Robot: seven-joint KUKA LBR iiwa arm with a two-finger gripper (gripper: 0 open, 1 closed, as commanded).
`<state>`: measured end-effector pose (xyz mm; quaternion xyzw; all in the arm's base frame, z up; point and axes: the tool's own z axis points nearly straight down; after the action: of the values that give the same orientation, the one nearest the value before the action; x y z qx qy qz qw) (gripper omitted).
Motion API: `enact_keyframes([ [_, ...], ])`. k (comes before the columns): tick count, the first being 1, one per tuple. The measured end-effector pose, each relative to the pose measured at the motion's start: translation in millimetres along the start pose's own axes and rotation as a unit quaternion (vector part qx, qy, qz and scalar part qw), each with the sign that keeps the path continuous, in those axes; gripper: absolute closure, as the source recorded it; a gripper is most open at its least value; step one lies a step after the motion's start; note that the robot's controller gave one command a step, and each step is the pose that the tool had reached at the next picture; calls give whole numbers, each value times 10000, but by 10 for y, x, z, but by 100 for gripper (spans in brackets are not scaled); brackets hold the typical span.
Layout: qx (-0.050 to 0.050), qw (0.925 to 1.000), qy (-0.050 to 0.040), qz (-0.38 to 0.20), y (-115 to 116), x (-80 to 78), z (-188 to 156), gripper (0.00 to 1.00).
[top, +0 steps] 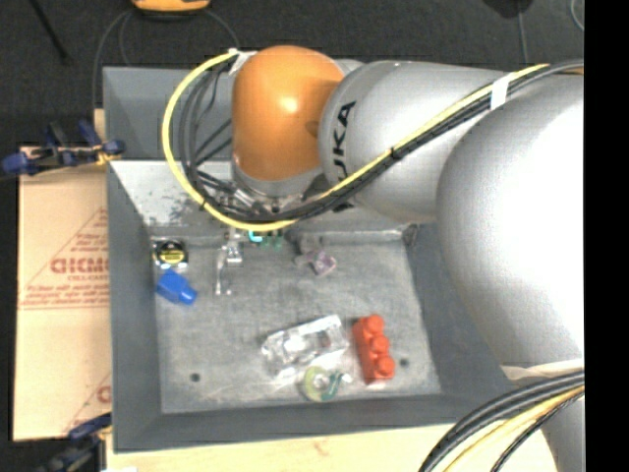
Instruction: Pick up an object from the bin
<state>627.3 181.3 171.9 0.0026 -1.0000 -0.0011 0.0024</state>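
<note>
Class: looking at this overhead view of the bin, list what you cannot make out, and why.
Gripper: upper part hidden under the orange wrist cover, camera view.
Bin right side: covered by the silver arm.
Clear packet: contents too small to identify.
Small purplish thing by the back wall: kind unclear, too small.

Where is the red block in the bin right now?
In the camera view, the red block lies at the lower right of the bin floor, with the clear plastic packet close on its left.
</note>
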Motion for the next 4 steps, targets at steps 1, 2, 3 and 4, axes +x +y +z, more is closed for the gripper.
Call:
enact_keyframes([
  [1,17,9992,-47,-393,-187,284,969,0],
  [2,-8,9992,-119,-381,-1135,543,952,0],
  [3,22,9965,-60,-829,-1586,681,564,0],
  [4,14,10000,-35,-30,-1993,1121,294,0],
])
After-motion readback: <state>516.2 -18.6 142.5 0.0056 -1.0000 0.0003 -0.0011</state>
